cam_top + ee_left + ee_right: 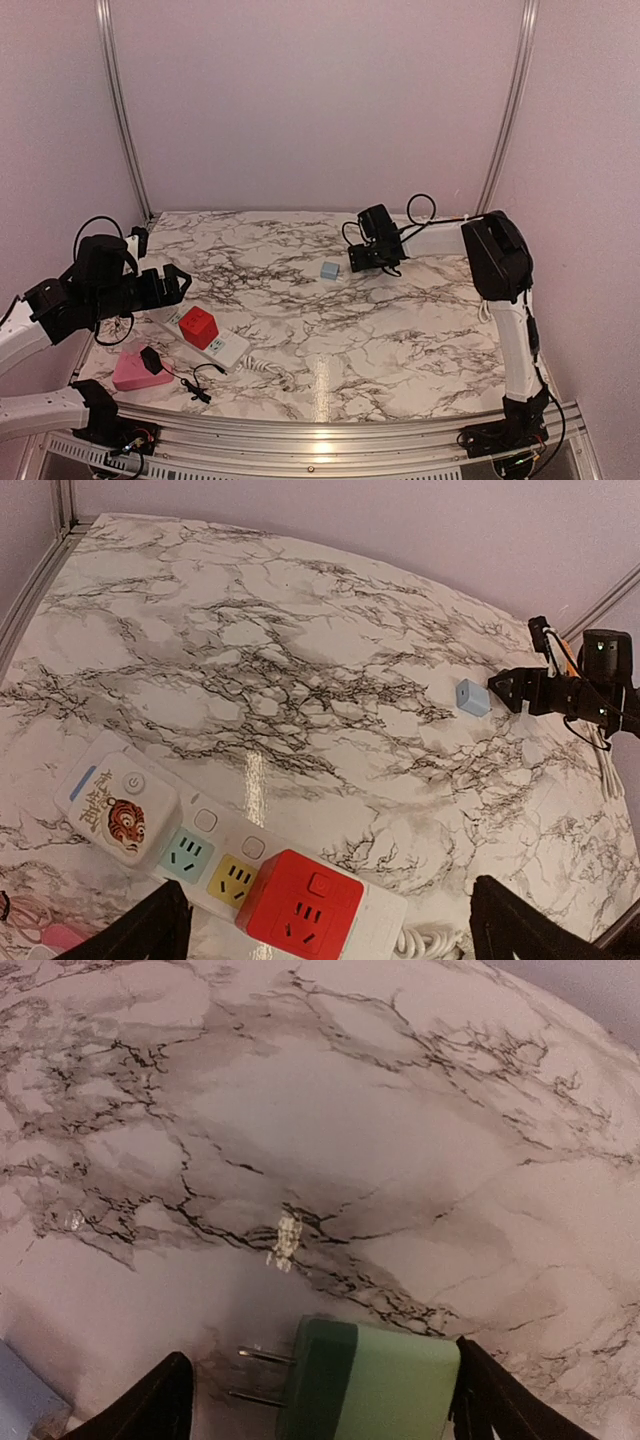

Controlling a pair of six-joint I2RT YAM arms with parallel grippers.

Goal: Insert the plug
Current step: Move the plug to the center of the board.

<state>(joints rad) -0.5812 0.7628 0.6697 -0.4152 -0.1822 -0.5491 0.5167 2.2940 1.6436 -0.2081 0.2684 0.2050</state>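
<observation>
A green plug (385, 1385) lies on its side on the marble table (400, 320), its two metal prongs pointing left in the right wrist view. My right gripper (320, 1360) straddles it, open: the right finger touches the plug's end, and the left finger (150, 1410) stands clear of the prongs. In the top view this gripper (358, 258) is at the back centre and hides the plug. My left gripper (175, 283) hovers open above the white power strip (215, 865), which carries a red cube socket (300, 905).
A small light-blue cube (330, 270) sits just left of my right gripper. A pink block (128, 372) with a black plug (151, 358) on it lies at the front left, beside a thin black cable (200, 385). The strip's white cord (265, 368) coils beside it.
</observation>
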